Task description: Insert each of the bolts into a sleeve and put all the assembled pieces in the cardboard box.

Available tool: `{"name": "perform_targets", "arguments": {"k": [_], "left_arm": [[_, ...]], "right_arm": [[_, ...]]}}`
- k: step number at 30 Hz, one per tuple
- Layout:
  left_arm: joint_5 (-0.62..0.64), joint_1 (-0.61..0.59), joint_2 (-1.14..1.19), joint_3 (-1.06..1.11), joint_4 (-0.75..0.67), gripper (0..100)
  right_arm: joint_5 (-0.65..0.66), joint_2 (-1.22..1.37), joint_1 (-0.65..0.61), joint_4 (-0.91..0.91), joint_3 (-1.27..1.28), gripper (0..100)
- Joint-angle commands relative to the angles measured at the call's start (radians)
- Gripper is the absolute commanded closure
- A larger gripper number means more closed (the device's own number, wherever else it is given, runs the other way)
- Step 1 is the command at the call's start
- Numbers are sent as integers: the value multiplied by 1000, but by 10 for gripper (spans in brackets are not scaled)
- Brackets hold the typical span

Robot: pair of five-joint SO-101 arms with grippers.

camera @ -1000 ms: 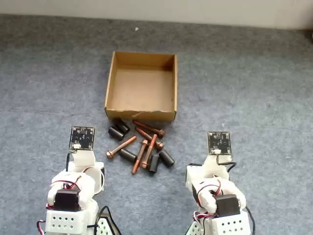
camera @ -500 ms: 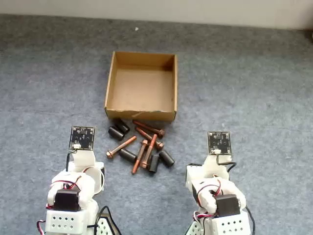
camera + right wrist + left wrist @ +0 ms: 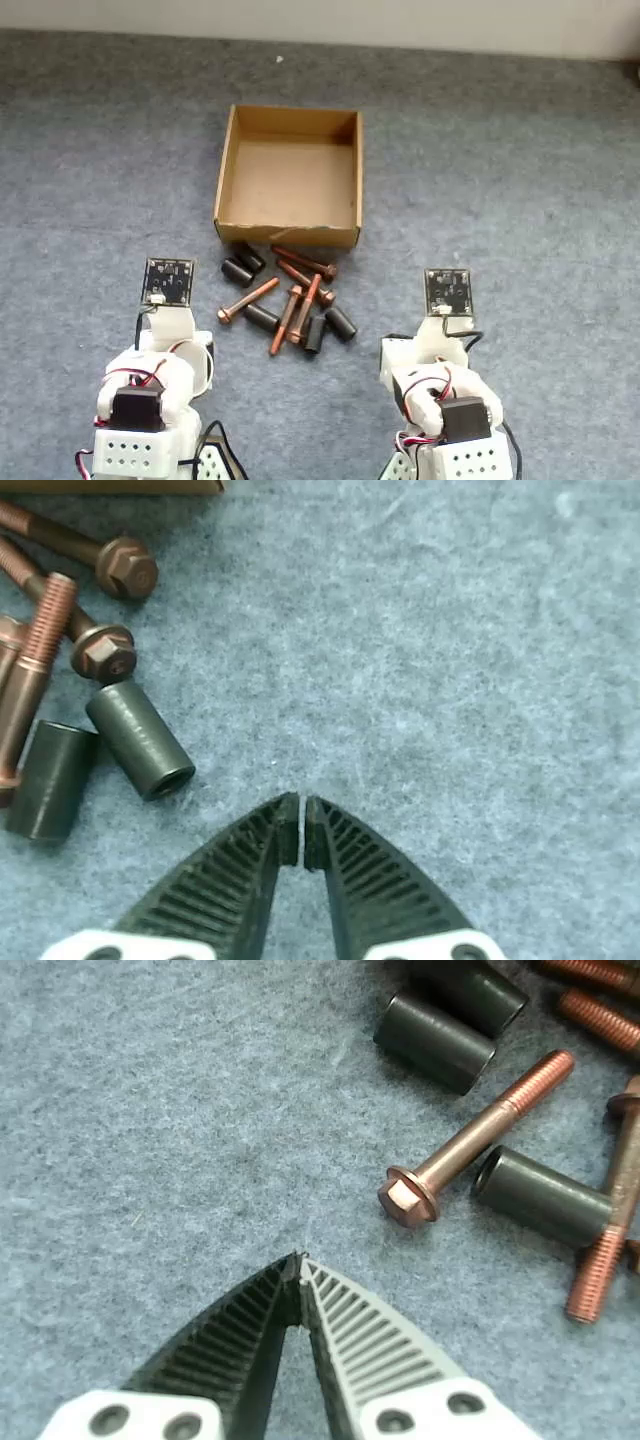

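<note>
**Both grippers closed on nothing; bolts and sleeves lie loose before the box**

The open-topped brown cardboard box sits on the grey felt-like table covering, farther from the arms than the parts. Just in front of its near wall, between the 2 arms, lie 5 copper-coloured threaded metal bolts with flanged hex heads and 5 short black cylindrical sleeves; all lie flat as separate pieces in 1 loose cluster. 2 sleeves lie side by side nearest the box; the other 3 are on the arms' side of the cluster; 2 bolts lie close side by side in the middle.

The left gripper hangs over the covering, its 2 ribbed black fingers pressed together at the tips with nothing between them; 1 bolt lies near it, head towards the gripper, with 1 sleeve just beside that bolt.

The right gripper is likewise over the covering, its fingertips together but for a hairline slit, holding nothing; 1 sleeve lies near it, a second just beside that, and 2 bolt heads beyond.
</note>
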Motion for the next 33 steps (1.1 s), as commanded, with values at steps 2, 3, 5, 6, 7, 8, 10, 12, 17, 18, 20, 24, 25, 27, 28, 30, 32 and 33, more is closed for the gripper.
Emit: {"name": "perform_targets", "arguments": {"k": [2, 3, 5, 6, 7, 8, 10, 12, 17, 18, 20, 24, 25, 27, 28, 30, 32, 33], "left_arm": [[5, -8, -5, 10, 3, 993], [5, -10, -5, 10, 3, 993], [5, -10, -5, 10, 2, 993], [5, -10, -5, 10, 2, 993], [5, -10, -5, 10, 2, 993], [5, -12, -5, 10, 2, 993], [5, -12, -5, 10, 2, 993], [5, -12, -5, 13, 2, 993], [5, -12, -5, 18, 2, 993], [5, -12, -5, 19, 2, 993], [5, -12, -5, 19, 2, 993], [5, -12, -5, 19, 2, 993], [5, -12, -5, 19, 2, 993], [5, -12, -5, 19, 2, 993], [5, -12, -5, 19, 2, 993], [5, -12, -5, 19, 2, 993], [5, -12, -5, 19, 2, 993], [5, -12, -5, 19, 2, 993]], "right_arm": [[0, -4, 10, -2, 105, 979], [5, -4, 8, -10, 93, 978], [84, -4, 10, -54, 65, 978], [153, -4, 12, -79, 54, 978], [230, -4, 13, -97, 53, 978], [302, -4, 18, -108, 48, 978], [407, -4, 47, -119, 45, 978], [439, -4, 79, -133, 7, 978], [442, 8, 87, -67, -151, 977], [442, 8, 87, -47, -193, 969], [442, 10, 87, -15, -274, 945], [443, 10, 87, -1, -387, 933], [443, 10, 85, -1, -404, 933], [443, 19, 65, -1, -429, 932], [443, 44, 50, 1, -440, 932], [443, 136, 22, -2, -455, 932], [437, 269, -7, -7, -519, 932], [436, 346, -27, -2, -565, 932]]}}
